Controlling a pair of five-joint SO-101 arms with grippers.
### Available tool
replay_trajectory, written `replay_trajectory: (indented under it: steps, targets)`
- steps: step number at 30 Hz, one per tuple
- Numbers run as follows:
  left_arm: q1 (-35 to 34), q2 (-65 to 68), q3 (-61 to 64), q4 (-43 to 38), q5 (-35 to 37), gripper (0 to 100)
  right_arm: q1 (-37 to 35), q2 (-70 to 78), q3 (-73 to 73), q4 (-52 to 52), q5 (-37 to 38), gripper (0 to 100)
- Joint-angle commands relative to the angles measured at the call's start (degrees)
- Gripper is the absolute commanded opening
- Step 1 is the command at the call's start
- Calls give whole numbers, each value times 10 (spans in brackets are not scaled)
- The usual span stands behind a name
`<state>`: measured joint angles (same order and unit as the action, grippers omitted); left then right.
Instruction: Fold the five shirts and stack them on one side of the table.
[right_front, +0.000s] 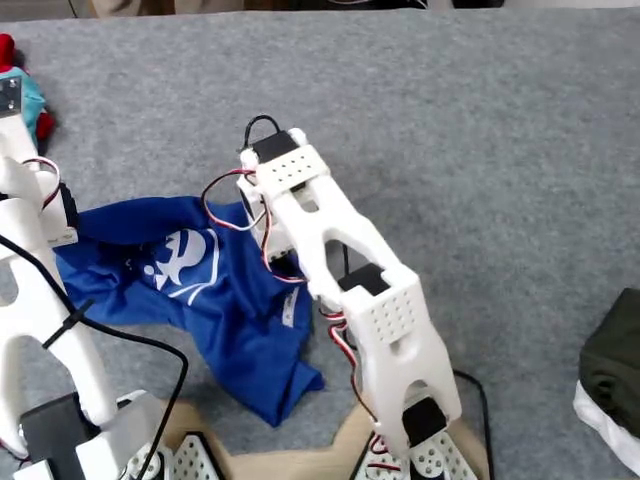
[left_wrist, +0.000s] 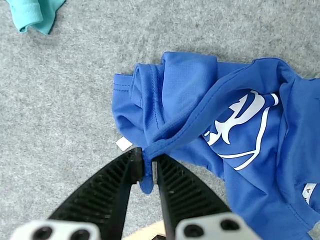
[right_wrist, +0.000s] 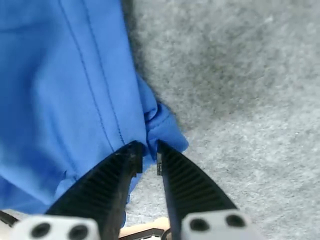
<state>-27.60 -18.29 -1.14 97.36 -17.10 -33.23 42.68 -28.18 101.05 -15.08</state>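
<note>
Blue shirt (right_front: 200, 290) crumpled near-left on the table (right_front: 480, 150), gripped at one spot.
Your wrist views: left tool (left_wrist: 145, 167) clamped on a fold, right tool (right_wrist: 149, 155) opening at a corner; overhead, your right arm (right_front: 330, 250) arches over it.

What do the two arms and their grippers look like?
The left arm and right arm are white plastic with black motors; red, white and black wires loop along them. The left gripper and right gripper have black ribbed fingers on white bases.
</note>
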Motion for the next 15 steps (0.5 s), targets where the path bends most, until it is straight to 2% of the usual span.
replay_trajectory:
  steps: [1, 13, 15]
  targets:
    - [-5, -4, 0, -4, 6, 19, -9, -4, 9, 10, -2, 152]
    - [-5, -4, 0, -4, 6, 19, -19, -6, 15, 10, -2, 158]
    - [-5, -4, 0, -4, 6, 19, -30, -4, 15, 10, -2, 129]
